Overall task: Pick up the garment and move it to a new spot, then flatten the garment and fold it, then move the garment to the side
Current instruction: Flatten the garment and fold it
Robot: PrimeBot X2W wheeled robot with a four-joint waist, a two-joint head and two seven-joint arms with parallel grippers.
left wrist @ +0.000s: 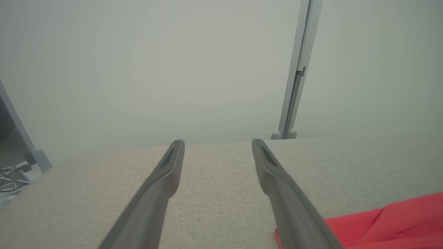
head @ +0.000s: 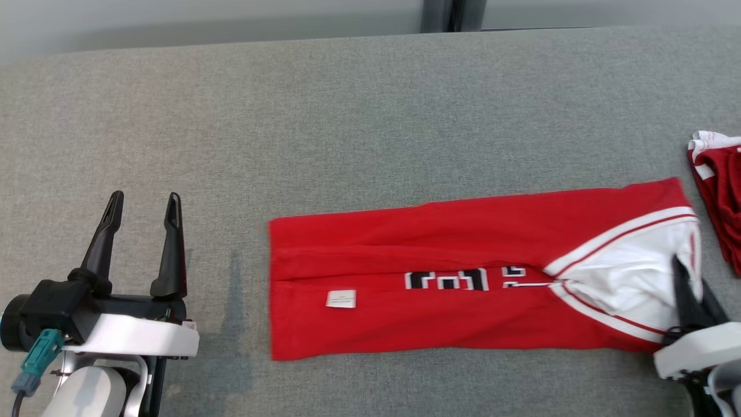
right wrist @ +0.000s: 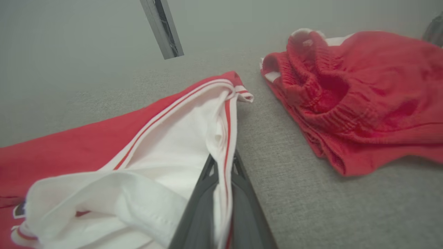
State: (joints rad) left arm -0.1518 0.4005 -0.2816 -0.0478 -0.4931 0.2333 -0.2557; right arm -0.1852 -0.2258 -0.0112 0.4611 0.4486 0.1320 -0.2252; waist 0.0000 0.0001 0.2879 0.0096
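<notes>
Right wrist view: right gripper (right wrist: 223, 159) is pinching the white edge of the garment (right wrist: 79, 148) at 4 o'clock, left gripper (head: 145, 200) sitting open, empty at 8, so probably folding toward 9 next.

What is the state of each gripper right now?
Left gripper: open, holding nothing.
Right gripper: closed on the white edge of the garment.

Hidden or cut off, as far as we can tell

The right gripper (right wrist: 224, 162) pinches the garment (head: 440, 255) by its white trim, which covers its inner pads. A fold swallows part of the black lettering (head: 448, 281), and we cannot read the white label (head: 341, 299). At the table's (head: 347, 116) right edge the head view cuts off the second red garment (head: 721, 191).
</notes>
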